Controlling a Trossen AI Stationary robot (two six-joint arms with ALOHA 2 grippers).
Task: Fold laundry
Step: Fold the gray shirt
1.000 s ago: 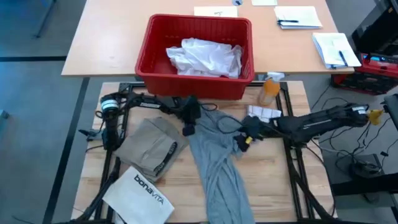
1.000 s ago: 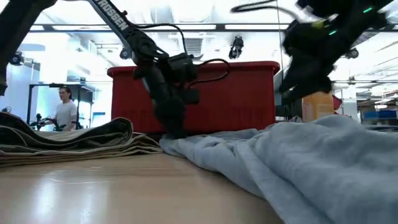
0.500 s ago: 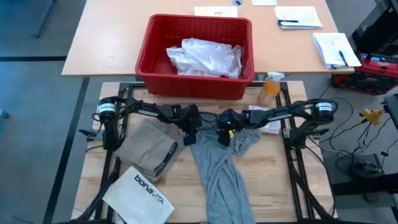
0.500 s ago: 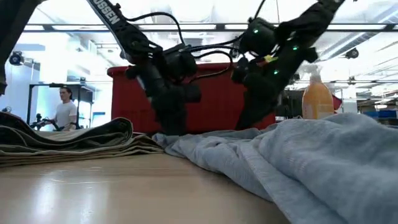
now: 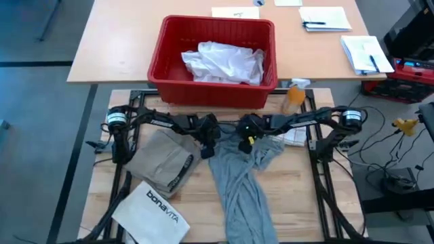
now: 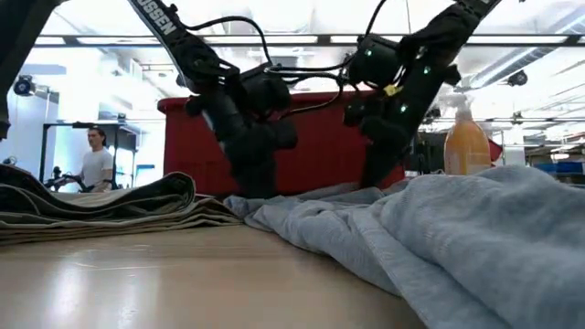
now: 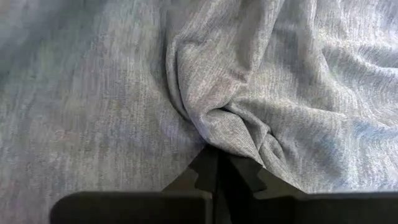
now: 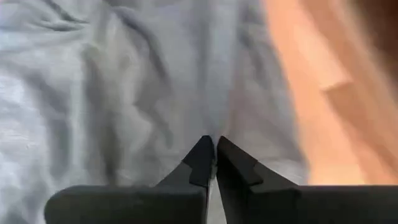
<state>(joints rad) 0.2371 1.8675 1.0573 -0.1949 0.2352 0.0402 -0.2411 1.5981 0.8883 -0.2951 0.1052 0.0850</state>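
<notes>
Grey T-shirt (image 5: 237,179) lies crumpled down middle of worktop (image 5: 298,196), top edge just before red basket (image 5: 163,64). Left pincer (image 5: 206,148) down at shirt's upper left corner, fingers (image 7: 198,175) pressed together, pinching bunched fold of grey cloth. Right pincer (image 5: 245,144) beside it at shirt's top edge, tips (image 8: 202,158) pressed together over fabric; grip on cloth unclear. Khaki-tan piece (image 5: 163,161) folded left of shirt. White shirt (image 5: 222,62) heaped in basket. Bonavita bag (image 5: 152,210) at near left.

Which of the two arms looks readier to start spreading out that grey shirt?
Left, probably. The left gripper has a fold of the grey T-shirt bunched between its fingers; the right gripper is shut above flat cloth, apparently holding nothing.
</notes>
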